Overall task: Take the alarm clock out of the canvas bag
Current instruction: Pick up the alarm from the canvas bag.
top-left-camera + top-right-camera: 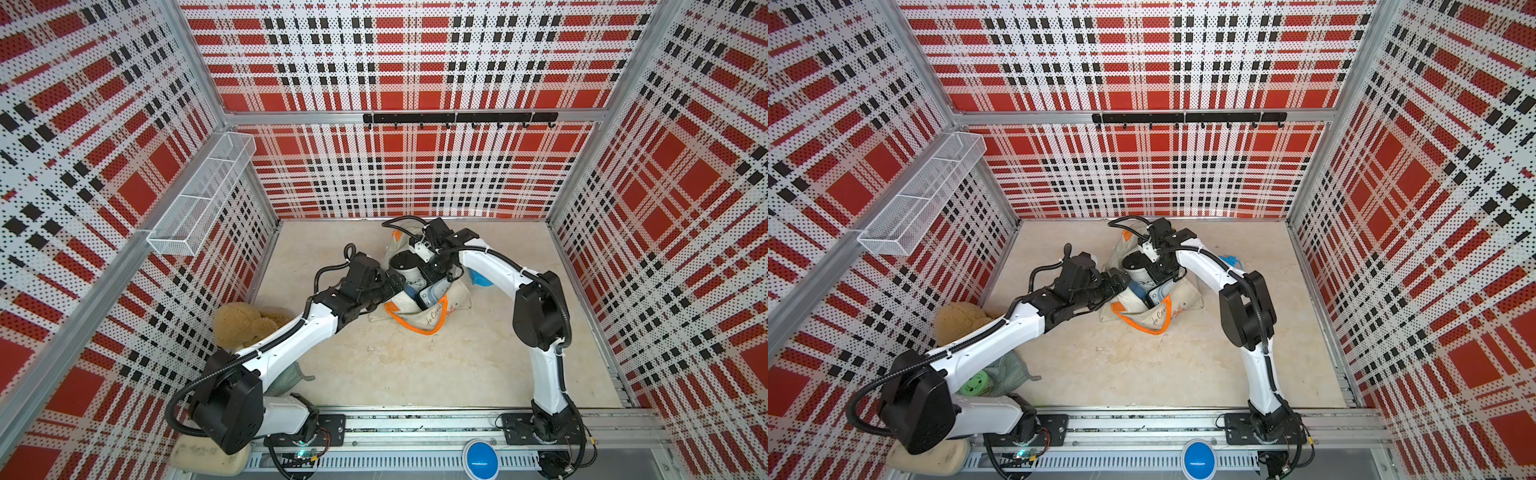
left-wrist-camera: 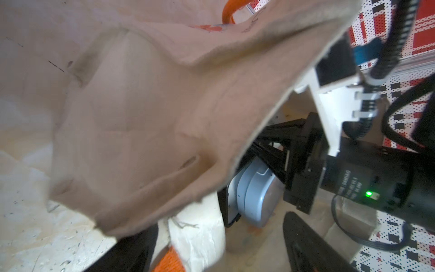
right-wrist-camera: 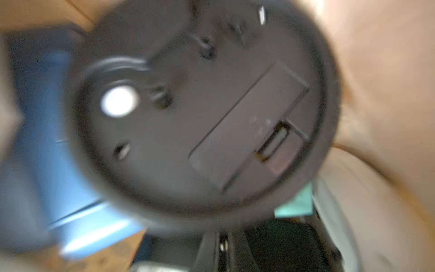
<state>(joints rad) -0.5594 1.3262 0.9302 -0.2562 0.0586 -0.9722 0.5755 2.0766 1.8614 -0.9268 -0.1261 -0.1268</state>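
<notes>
One tan plush toy (image 1: 241, 320) lies at 8 o'clock on the beige table (image 1: 415, 365), plaid walls (image 1: 415, 174) around. Toward 12 o'clock one canvas bag (image 1: 432, 318) gapes, the left gripper (image 1: 395, 284) with jaws apart at its 9 o'clock rim. Inside stands one alarm clock (image 1: 404, 264), black back up, axis near upright; the right gripper (image 1: 434, 274), closed, sits at its 3 o'clock.

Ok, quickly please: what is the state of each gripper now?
Left gripper: open, at the mouth of the canvas bag.
Right gripper: shut, inside the bag, close to the alarm clock; whether it grips the clock cannot be told.
</notes>
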